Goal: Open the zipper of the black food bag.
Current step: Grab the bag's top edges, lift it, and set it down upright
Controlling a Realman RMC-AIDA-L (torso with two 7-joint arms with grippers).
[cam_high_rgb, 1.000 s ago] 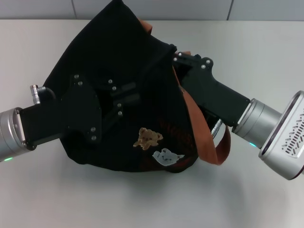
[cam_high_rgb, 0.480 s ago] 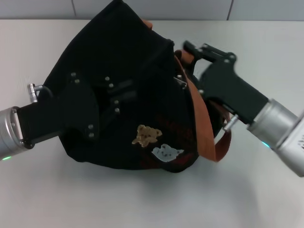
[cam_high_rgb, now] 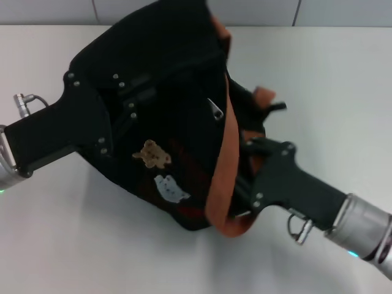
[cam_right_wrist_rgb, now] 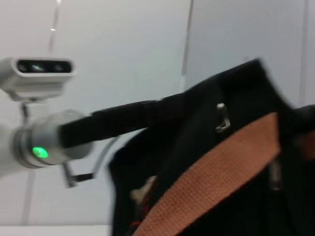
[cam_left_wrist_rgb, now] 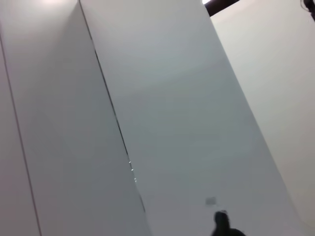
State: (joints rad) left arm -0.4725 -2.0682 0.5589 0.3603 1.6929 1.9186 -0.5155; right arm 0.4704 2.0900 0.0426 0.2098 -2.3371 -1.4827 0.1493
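Note:
The black food bag point(cam_high_rgb: 165, 98) stands tilted in the middle of the head view, its tan bear patch point(cam_high_rgb: 153, 153) and pale cloud patch point(cam_high_rgb: 171, 188) facing me. An orange-brown strap point(cam_high_rgb: 223, 153) runs down its right side. A silver pull tab point(cam_high_rgb: 215, 110) hangs beside the strap, also seen as the pull tab point(cam_right_wrist_rgb: 221, 117) in the right wrist view. I cannot tell whether it belongs to the long zipper. My left gripper point(cam_high_rgb: 130, 98) holds the bag's upper left. My right gripper point(cam_high_rgb: 250, 150) sits against the bag's lower right, partly behind the strap.
The bag point(cam_right_wrist_rgb: 206, 162) and its strap point(cam_right_wrist_rgb: 221, 172) fill the lower right of the right wrist view, with my left arm point(cam_right_wrist_rgb: 54, 140) behind them. The white table point(cam_high_rgb: 331, 79) extends on all sides. The left wrist view shows mostly grey wall panels point(cam_left_wrist_rgb: 162, 113).
The bag has swung left and turned, carried with my left gripper. My right gripper has left the bag's upper right corner and dropped to its lower right side.

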